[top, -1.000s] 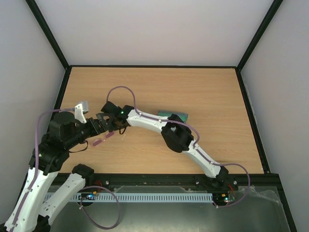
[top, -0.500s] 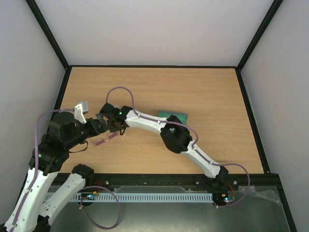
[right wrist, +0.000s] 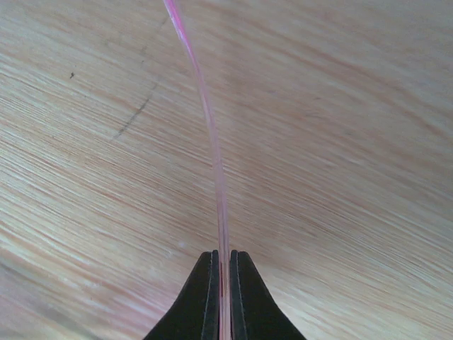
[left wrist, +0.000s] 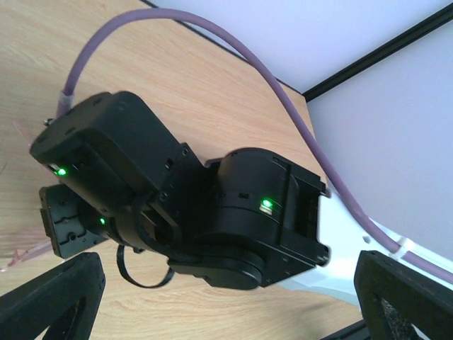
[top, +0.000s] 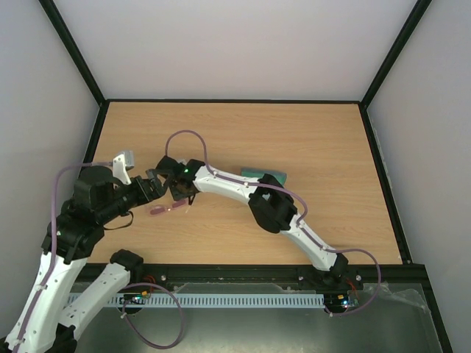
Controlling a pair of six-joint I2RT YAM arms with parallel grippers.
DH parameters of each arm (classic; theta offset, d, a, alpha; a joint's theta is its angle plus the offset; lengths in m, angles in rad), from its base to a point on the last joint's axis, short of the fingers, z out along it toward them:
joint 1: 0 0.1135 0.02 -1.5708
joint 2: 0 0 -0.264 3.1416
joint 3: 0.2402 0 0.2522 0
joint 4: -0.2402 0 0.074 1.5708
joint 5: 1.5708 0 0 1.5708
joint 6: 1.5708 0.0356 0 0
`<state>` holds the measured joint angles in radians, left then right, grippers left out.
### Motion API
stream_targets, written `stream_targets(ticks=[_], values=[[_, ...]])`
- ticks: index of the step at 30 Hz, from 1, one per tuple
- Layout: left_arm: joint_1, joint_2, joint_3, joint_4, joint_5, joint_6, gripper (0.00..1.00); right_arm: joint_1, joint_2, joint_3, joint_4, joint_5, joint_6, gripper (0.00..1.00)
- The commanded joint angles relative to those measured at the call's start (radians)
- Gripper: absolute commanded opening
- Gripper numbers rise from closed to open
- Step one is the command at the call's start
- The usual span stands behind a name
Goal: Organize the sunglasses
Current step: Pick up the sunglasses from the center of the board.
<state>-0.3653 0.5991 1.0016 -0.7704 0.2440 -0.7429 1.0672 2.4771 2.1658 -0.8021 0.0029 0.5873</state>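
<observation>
The sunglasses (top: 163,209), thin and pink-tinted, lie on the wooden table just in front of both wrists. In the right wrist view one slim pink arm of the sunglasses (right wrist: 212,142) runs up from between the black fingers. My right gripper (right wrist: 224,265) is shut on that arm, low over the wood; from above, the right gripper (top: 176,198) sits at the glasses' right end. My left gripper (top: 151,187) stands open right beside it on the left. In the left wrist view the left gripper (left wrist: 226,304) has its fingers wide apart, holding nothing, and the right wrist (left wrist: 177,205) fills the view.
A blue-grey oblong case (top: 263,175) lies on the table behind the right arm's forearm, partly hidden by it. A purple cable (top: 184,136) loops above the right wrist. Black frame rails (top: 96,140) border the table on the left, back and right.
My right gripper has shut on the sunglasses' arm. The glasses have shifted slightly up and right with it. The left arm has edged a little towards the back.
</observation>
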Motion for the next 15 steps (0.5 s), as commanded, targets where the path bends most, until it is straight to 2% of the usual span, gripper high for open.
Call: stream_targets(ticks=[1, 7, 15], values=[[0.004, 0.052, 0.089, -0.032, 0.001, 0.02, 0.99, -0.016, -0.173, -0.047, -0.025, 0.102, -0.014, 0.01], [0.005, 0.124, 0.237, -0.08, -0.022, 0.035, 0.99, -0.023, -0.402, -0.218, -0.017, 0.25, -0.028, 0.01], [0.005, 0.214, 0.329, -0.09, -0.029, 0.037, 0.99, -0.023, -0.847, -0.67, 0.129, 0.497, -0.073, 0.01]])
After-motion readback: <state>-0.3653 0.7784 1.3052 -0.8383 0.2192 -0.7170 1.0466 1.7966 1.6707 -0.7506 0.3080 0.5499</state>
